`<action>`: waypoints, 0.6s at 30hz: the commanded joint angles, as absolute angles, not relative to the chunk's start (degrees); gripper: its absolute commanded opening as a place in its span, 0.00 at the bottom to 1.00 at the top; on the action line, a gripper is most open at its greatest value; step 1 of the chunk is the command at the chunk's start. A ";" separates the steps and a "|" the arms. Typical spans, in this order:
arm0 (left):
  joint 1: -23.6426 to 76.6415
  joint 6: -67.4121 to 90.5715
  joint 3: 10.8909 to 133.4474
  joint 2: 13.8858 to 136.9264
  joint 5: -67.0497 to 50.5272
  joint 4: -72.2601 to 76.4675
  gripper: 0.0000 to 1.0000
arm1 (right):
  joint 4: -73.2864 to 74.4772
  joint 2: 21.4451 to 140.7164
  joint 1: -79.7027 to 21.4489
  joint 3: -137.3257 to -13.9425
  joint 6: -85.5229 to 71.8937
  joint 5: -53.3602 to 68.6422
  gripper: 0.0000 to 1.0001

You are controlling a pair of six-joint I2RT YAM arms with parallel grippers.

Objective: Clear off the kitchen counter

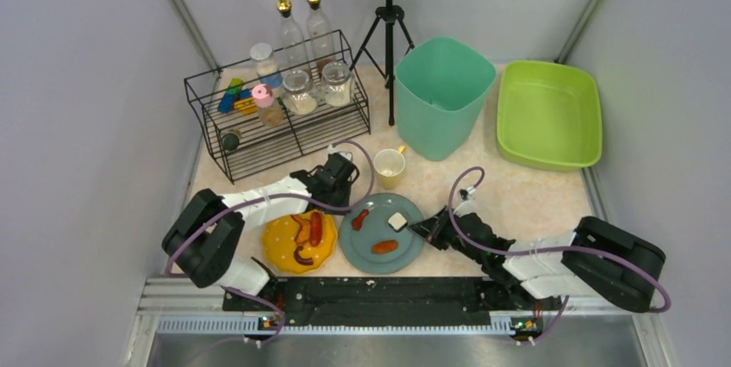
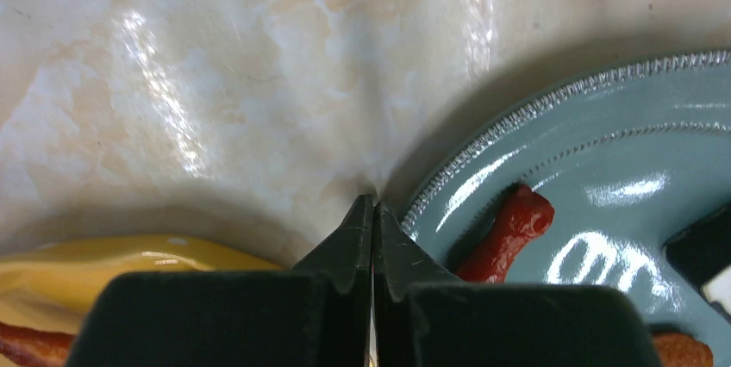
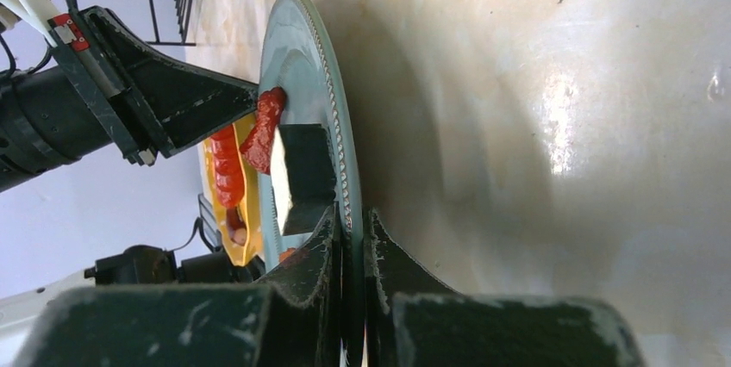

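On the beige marbled kitchen counter (image 1: 517, 195) lies a teal plate (image 1: 366, 246) carrying a red sausage piece (image 1: 360, 219), an orange piece (image 1: 384, 246) and a white cube (image 1: 397, 221). My right gripper (image 1: 422, 229) is shut on that plate's right rim; in the right wrist view the rim (image 3: 297, 48) runs between the fingers of the gripper (image 3: 355, 220). My left gripper (image 1: 340, 202) is shut and empty, its tips (image 2: 373, 203) on the counter just off the teal plate (image 2: 621, 152), beside the yellow plate (image 1: 278, 251) with sausages.
A teal bin (image 1: 441, 91) and a green tub (image 1: 548, 113) stand at the back right. A black wire rack (image 1: 276, 121) with jars and bottles fills the back left. A yellow cup (image 1: 390, 166) sits behind the teal plate, near a tripod (image 1: 390, 40).
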State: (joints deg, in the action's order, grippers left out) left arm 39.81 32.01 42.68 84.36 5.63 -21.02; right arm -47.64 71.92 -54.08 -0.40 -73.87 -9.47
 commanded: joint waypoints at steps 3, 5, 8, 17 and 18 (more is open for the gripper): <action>42.10 33.31 47.10 77.52 1.46 -26.80 0.01 | -44.08 59.41 -54.33 9.33 -75.66 -9.97 0.00; 42.10 33.29 47.97 75.50 2.97 -28.13 0.04 | -40.99 55.08 -54.33 9.56 -76.25 -10.32 0.00; 42.10 33.15 49.60 73.14 4.74 -30.05 0.06 | -34.55 47.91 -54.38 9.02 -76.20 -10.91 0.00; 42.01 32.41 53.86 66.59 7.67 -34.85 0.12 | -19.48 28.88 -54.32 6.36 -76.28 -10.22 0.00; 42.01 32.19 54.74 65.87 7.78 -35.69 0.13 | -18.43 27.68 -54.32 5.50 -76.00 -10.12 0.00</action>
